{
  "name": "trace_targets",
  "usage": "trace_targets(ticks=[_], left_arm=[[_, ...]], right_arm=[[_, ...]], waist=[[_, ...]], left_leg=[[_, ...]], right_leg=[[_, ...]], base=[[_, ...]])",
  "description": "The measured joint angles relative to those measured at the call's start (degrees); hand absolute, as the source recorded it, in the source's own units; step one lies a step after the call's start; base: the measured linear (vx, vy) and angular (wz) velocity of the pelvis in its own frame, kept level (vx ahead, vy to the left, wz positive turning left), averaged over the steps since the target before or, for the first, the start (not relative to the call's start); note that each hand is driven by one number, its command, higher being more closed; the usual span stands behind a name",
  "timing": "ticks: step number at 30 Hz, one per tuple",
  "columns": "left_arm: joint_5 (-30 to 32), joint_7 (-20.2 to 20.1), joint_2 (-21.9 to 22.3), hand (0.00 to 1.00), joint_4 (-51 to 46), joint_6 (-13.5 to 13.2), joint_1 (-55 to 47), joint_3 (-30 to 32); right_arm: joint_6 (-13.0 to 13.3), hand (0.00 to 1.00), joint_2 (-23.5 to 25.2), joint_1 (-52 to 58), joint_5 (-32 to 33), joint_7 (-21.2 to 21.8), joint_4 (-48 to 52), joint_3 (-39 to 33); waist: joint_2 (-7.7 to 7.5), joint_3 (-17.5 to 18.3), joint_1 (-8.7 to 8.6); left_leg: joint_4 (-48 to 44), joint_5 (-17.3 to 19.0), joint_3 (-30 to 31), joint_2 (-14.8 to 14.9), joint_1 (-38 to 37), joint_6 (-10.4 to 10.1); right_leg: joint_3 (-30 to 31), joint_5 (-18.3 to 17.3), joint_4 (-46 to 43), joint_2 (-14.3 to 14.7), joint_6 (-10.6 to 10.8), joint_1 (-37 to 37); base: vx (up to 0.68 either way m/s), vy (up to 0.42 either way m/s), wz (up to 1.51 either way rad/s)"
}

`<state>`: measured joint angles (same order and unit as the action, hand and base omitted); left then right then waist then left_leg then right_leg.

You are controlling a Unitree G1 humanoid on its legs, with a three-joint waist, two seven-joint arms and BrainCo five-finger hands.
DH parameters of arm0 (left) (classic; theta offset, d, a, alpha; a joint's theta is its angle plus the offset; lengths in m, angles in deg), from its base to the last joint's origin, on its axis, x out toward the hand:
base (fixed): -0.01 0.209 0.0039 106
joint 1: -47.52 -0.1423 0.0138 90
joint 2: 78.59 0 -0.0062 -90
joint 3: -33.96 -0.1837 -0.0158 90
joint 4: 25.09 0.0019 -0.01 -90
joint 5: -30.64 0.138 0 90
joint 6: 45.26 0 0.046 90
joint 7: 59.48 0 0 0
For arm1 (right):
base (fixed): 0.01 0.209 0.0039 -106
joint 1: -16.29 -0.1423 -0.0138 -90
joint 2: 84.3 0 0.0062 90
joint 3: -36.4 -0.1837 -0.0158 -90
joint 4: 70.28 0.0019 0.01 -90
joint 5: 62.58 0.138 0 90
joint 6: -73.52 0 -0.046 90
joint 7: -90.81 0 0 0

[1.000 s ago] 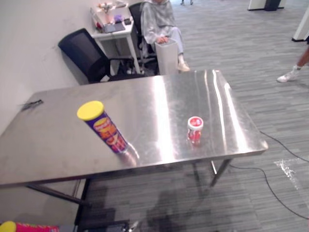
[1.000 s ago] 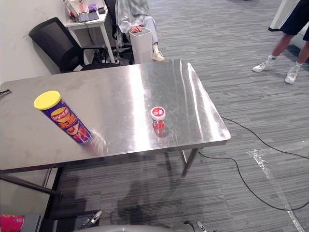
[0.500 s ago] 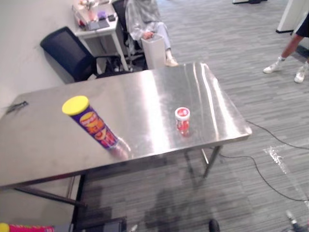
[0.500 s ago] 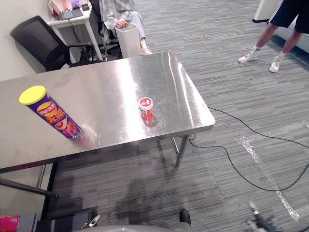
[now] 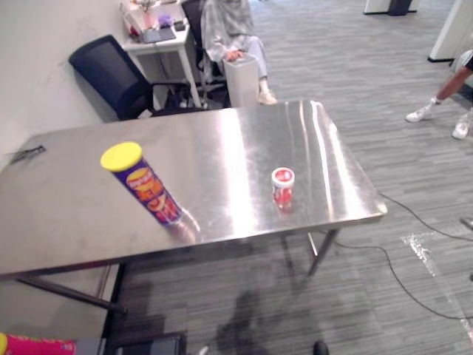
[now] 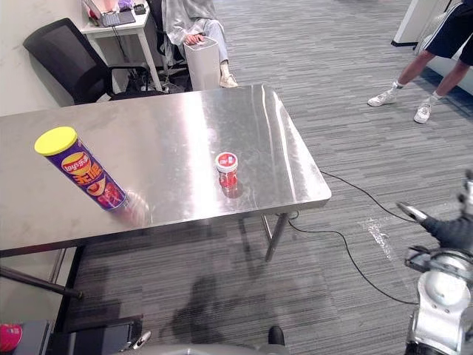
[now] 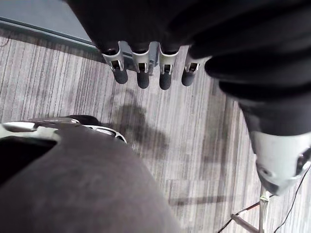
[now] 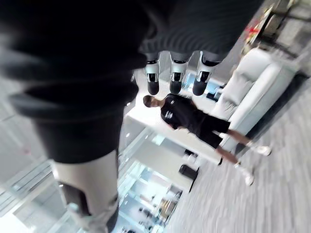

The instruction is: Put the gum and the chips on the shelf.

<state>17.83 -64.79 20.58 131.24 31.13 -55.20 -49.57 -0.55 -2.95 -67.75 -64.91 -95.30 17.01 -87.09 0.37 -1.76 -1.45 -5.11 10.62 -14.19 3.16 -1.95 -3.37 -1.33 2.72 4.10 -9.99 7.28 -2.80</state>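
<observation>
Chips can [image 5: 144,186] lidded, on table [image 5: 66,214] | gum tub [image 5: 282,185] lidded, apart

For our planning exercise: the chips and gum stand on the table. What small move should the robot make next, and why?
Probably move the right hand toward the gum. The gum stands nearer the right end of the table than the chips, and that hand hangs open and empty over the floor beyond that end. The left hand is open and empty too.
</observation>
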Motion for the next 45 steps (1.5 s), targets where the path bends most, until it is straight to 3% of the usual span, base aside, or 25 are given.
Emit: trace_targets(ticks=[5, 10, 20, 29, 45], left_arm=[[-0.6, -0.1, -0.2, 0.0, -0.6, 0.0, -0.4, -0.4], [-0.6, -0.1, -0.4, 0.0, -0.8, -0.1, -0.6, -0.6], [-0.6, 0.5, -0.8, 0.0, -0.8, 0.0, -0.5, -2.5], [-0.6, 1.0, -0.9, 0.0, -0.6, 0.4, -0.3, -2.8], [-0.5, 2.4, -1.5, 0.0, -0.9, 0.5, -0.4, -2.8]], right_arm=[[1.9, 0.0, 0.0, 0.6, 0.7, 5.3, 7.0, 6.6], [2.1, 0.0, 0.0, 0.5, 5.2, 8.0, 7.3, 14.2], [1.7, 0.0, 0.0, -4.2, 7.5, 8.0, -0.4, 23.7], [0.8, 0.0, 1.4, -10.2, 10.1, 7.7, -7.6, 29.1], [-1.1, 0.0, 6.0, -19.0, 10.2, 6.4, -14.2, 38.7]], waist=[[-0.19, 0.2, 0.1], [-0.45, 0.5, 0.26], [-0.23, 0.8, 0.76], [-0.29, 0.8, 2.84], [-1.71, -0.6, 4.78]], left_leg=[[-0.4, 0.0, 0.8, 0.1, 0.9, 0.0], [-1.0, 0.0, 1.6, 0.2, 1.4, 0.0], [-1.1, -0.3, 3.6, 0.0, 1.8, 0.3], [-0.6, -0.8, 4.0, -0.1, 1.9, 0.2], [1.3, -2.2, 5.6, -0.4, 1.9, 0.2]], right_leg=[[-0.6, 0.0, 0.0, 0.0, 0.0, -0.2], [-1.4, 0.0, 0.0, -0.1, 0.0, -0.1], [-3.1, 0.0, 0.2, -0.2, 0.0, 1.0], [-3.6, 0.4, 1.0, -0.2, 0.0, 1.2], [-5.2, 0.7, 1.8, -0.2, -0.2, 1.6]], base=[[-0.02, -0.022, 0.06], [-0.04, -0.031, 0.07], [-0.01, -0.018, 0.09], [0.0, -0.009, 0.03], [-0.01, -0.011, 0.04]])
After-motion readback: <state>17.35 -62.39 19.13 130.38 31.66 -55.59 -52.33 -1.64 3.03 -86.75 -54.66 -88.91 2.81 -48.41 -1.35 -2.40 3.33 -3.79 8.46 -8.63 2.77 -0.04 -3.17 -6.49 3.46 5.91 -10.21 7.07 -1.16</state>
